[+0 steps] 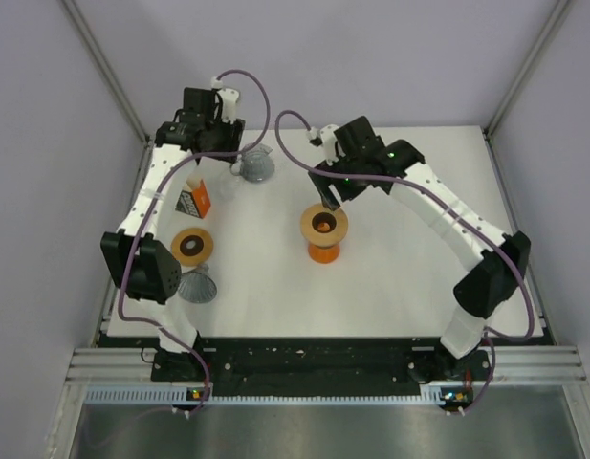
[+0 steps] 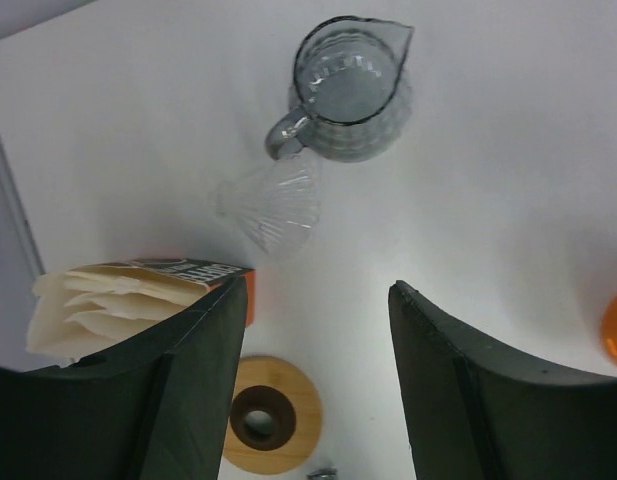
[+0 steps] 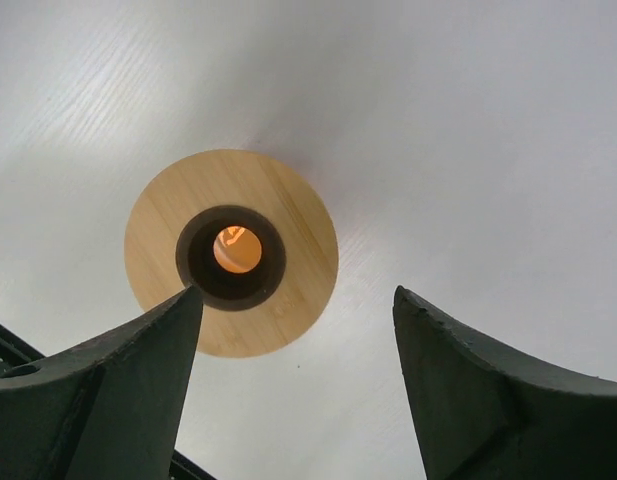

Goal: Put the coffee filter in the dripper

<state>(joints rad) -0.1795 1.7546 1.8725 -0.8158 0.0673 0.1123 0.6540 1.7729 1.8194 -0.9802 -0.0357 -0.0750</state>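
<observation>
Partly open and holding nothing, the left gripper (image 2: 318, 285) is hovering beside the coffee filters (image 2: 98, 305) sitting packed in their box (image 1: 201, 199), the right gripper (image 3: 296, 292) over the wood-ringed orange dripper (image 1: 324, 252), so the whole job is waiting.

Table (image 1: 400, 277) was white. Dripper (image 1: 324, 252) orange, its wooden ring (image 3: 293, 285) tan with a dark bore. Jug (image 2: 350, 85) smoky grey, ribbed. Filters (image 2: 88, 305) cream, box (image 1: 195, 199) orange and black. Cables (image 1: 266, 94) purple.
</observation>
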